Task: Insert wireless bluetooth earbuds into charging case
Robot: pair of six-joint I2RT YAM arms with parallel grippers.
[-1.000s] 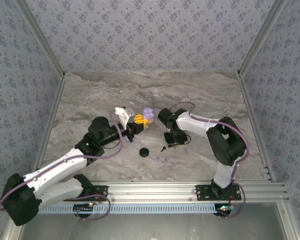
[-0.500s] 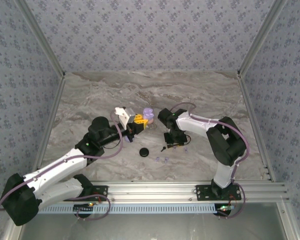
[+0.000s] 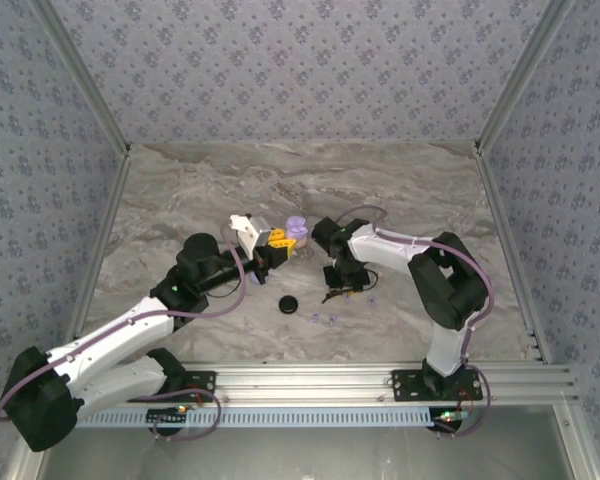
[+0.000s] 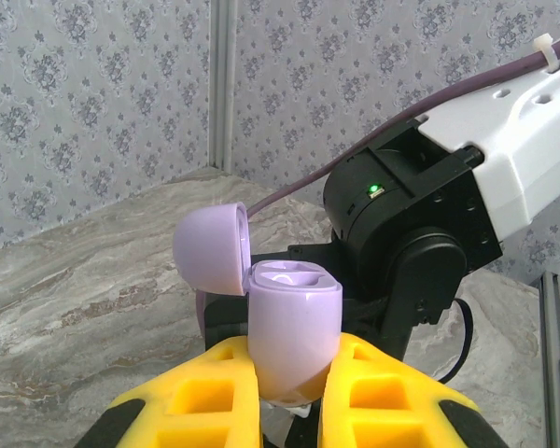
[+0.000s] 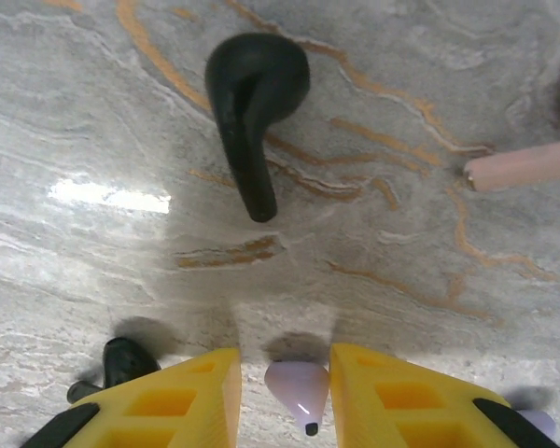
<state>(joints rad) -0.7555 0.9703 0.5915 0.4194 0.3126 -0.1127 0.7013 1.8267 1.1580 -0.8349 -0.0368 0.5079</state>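
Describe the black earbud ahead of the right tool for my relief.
On the marble table, look beyond the right tool's yellow fingers. The black earbud lies flat there, stem pointing back toward the tool. It alone is black and clear of the fingers: a lilac earbud sits between them, another black earbud beside one.

Marbled table (image 3: 180, 200) with black earbud (image 5: 254, 103), pink earbud (image 5: 523, 166), round black case (image 3: 288, 304).
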